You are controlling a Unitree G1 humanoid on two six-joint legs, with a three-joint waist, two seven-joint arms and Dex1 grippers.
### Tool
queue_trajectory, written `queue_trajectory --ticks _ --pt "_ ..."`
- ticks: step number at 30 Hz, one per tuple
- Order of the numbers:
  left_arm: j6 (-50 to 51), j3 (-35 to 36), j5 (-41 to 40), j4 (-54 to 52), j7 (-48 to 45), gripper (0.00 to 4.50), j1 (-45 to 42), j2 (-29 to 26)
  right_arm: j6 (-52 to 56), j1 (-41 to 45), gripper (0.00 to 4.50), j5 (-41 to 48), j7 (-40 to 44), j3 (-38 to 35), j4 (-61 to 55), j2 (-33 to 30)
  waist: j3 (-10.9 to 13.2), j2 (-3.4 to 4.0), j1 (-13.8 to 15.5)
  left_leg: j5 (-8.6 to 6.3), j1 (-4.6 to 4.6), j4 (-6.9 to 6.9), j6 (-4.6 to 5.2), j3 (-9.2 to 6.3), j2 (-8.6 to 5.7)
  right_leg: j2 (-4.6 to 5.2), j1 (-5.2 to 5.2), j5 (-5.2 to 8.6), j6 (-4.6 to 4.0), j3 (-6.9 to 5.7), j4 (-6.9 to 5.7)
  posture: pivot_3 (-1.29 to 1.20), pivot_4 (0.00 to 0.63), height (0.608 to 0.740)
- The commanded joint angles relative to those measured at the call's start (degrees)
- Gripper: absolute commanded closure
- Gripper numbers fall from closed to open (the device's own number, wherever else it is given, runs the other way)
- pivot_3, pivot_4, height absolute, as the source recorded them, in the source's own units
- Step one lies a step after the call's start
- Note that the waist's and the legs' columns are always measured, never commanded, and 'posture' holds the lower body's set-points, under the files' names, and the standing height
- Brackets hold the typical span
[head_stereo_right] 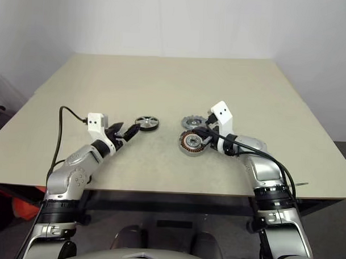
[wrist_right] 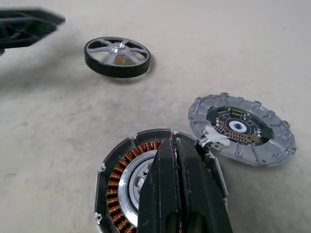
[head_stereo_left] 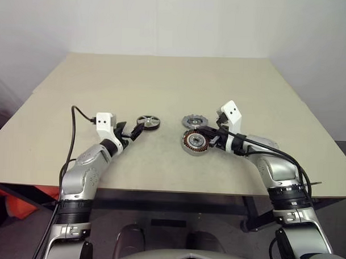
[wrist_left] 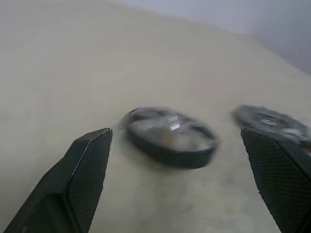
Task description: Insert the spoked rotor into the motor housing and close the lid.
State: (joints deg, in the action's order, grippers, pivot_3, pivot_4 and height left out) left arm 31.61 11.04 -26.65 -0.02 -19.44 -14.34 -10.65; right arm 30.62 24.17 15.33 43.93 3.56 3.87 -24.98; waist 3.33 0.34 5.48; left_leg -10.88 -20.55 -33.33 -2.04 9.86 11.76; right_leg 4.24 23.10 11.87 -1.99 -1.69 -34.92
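Left gripper (head_stereo_left: 134, 130) is spread wide, lined up on the black-rimmed silver spoked rotor (head_stereo_left: 148, 122) to grab it. Right gripper (wrist_right: 181, 160), fingers clenched, pins the copper-wound dark round motor housing (head_stereo_left: 195, 141) mid-table, probably steadying it; toothed grey lid (wrist_right: 241, 128) beside.

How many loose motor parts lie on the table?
3: spoked rotor ahead of the left gripper; motor housing under the right gripper; lid just behind the housing.

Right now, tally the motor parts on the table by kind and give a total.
Spoked rotor: 1
Motor housing with copper windings: 1
Toothed grey lid with circuit board: 1
Total: 3
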Motion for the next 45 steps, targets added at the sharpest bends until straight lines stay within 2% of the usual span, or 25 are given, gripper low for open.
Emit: queue_trajectory --ticks 1,5,12,18,22,25,29,33,35,39,40,42,45 --pt "4.71 3.26 -3.71 1.49 3.72 0.0 -2.27 1.88 -0.29 1.16 4.45 0.97 -0.23 -0.86 -2.43 0.17 0.0 -0.01 0.01 0.0 0.0 0.0 0.0 0.0 0.0 0.0 0.0 0.0 0.0 0.0 0.0 0.0 0.0 0.74" --pt "9.23 7.24 -8.14 5.06 6.89 0.0 -4.75 4.69 -0.44 1.27 4.45 1.02 -0.36 -0.72 -2.5 0.41 0.0 -0.01 0.06 0.0 -0.04 -0.01 0.01 -0.01 -0.01 0.0 0.0 0.0 0.0 -0.02 0.02 0.0 0.0 0.74" --pt "11.53 13.67 -15.09 13.59 9.13 0.0 -12.05 8.83 -0.56 1.02 4.45 1.11 -0.27 -0.79 -2.92 0.33 0.0 -0.02 0.27 0.0 -0.04 -0.04 0.01 -0.03 -0.04 0.02 -0.05 0.0 0.0 -0.04 0.03 0.0 0.0 0.74" --pt "10.5 16.25 -16.24 25.22 11.19 0.0 -19.99 10.38 -0.82 1.34 4.45 0.93 -0.44 -0.57 -2.86 0.57 0.0 -0.03 0.41 0.0 -0.08 -0.04 0.03 -0.05 -0.07 0.02 -0.05 -0.01 0.01 -0.08 0.05 0.0 0.0 0.74" --pt "9.29 17.42 -15.5 30.61 12.24 0.0 -22.32 10.39 -0.81 1.37 4.45 0.96 -0.59 -0.67 -3.03 0.67 0.0 -0.03 0.52 -0.02 -0.09 -0.05 0.06 -0.06 -0.09 0.08 -0.07 -0.02 0.03 -0.07 0.08 0.0 0.0 0.74" --pt "8.95 17.94 -15.62 32.31 12.85 0.61 -22.44 10.7 -0.91 1.32 4.5 0.89 -0.82 -0.82 -2.93 0.69 -0.01 -0.04 0.67 -0.04 -0.08 -0.05 0.1 -0.06 -0.11 0.11 -0.12 -0.02 0.03 -0.07 0.11 0.0 0.0 0.74" --pt "9.93 17.64 -16.22 31.19 12.72 2.02 -21.3 11.0 -0.95 1.17 4.5 0.82 -1.05 -0.82 -2.95 0.78 0.0 -0.07 0.73 -0.08 -0.12 -0.08 0.17 -0.06 -0.15 0.17 -0.13 -0.02 0.03 -0.08 0.15 0.0 0.0 0.74" --pt "10.96 17.4 -16.65 29.72 12.55 2.02 -19.99 11.02 -1.04 1.35 4.5 0.8 -1.26 -0.72 -2.82 0.85 -0.01 -0.07 0.86 -0.1 -0.21 -0.09 0.19 -0.06 -0.17 0.19 -0.13 0.01 0.07 -0.08 0.2 0.0 0.0 0.74" --pt "11.25 17.47 -16.73 29.38 12.48 2.36 -19.48 10.92 -1.16 1.44 4.5 0.78 -1.31 -0.7 -2.69 0.84 -0.01 -0.07 0.84 -0.11 -0.25 -0.09 0.21 -0.05 -0.19 0.2 -0.12 0.02 0.08 -0.07 0.24 0.0 0.0 0.74" --pt "11.56 17.47 -16.96 29.36 12.44 3.6 -19.15 10.71 -1.42 1.56 4.5 0.63 -1.62 -0.76 -2.45 0.85 -0.04 -0.16 0.87 -0.13 -0.28 -0.09 0.23 -0.05 -0.24 0.27 -0.12 0.04 0.11 -0.08 0.25 0.0 0.0 0.74" --pt "11.58 17.44 -17.06 29.61 12.5 3.79 -19.16 10.61 -1.52 1.57 4.5 0.58 -1.75 -0.85 -2.46 0.83 -0.06 -0.18 0.86 -0.13 -0.25 -0.09 0.23 -0.05 -0.27 0.3 -0.15 0.04 0.11 -0.08 0.24 0.0 0.0 0.74" --pt "11.66 17.35 -17.2 30.04 12.63 3.95 -19.21 10.43 -1.58 1.55 4.5 0.59 -1.95 -1.06 -2.57 0.75 -0.06 -0.21 0.73 -0.15 -0.1 -0.09 0.28 -0.05 -0.3 0.34 -0.27 0.04 0.12 -0.08 0.23 0.0 0.0 0.74" --pt "11.89 17.24 -17.54 30.33 12.22 3.95 -19.29 10.43 -1.84 1.25 4.5 0.54 -2.58 -1.76 -3.01 0.41 -0.04 -0.24 0.59 -0.21 0.25 -0.08 0.36 -0.04 -0.31 0.36 -0.56 0.06 0.17 -0.07 0.23 0.0 0.0 0.74"
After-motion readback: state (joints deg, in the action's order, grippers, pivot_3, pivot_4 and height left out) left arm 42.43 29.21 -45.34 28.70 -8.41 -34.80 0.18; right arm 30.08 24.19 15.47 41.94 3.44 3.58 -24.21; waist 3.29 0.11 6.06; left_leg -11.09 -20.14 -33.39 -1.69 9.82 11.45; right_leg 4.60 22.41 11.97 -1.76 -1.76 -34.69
